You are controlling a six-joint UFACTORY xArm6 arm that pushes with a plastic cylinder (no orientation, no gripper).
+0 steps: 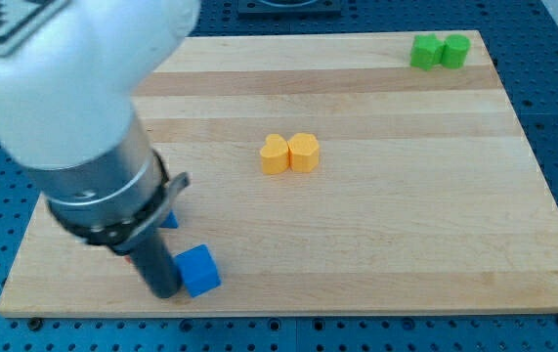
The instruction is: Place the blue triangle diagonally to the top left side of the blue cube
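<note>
My arm (pixel 73 117) fills the view's left, hiding much of the wooden bench (pixel 376 235) there. I carry no pincer, only a dark rod; its end, my tip (pixel 164 290), rests near the bench's bottom edge, touching the left side of the blue cube (pixel 198 270). The blue triangle (pixel 169 219) peeks out just above my tip, mostly hidden by my arm, up-left of the cube. Two yellow blocks (pixel 290 154) touch mid-bench, with open wood all round. Two green blocks (pixel 440 51) sit touching at the top right corner
</note>
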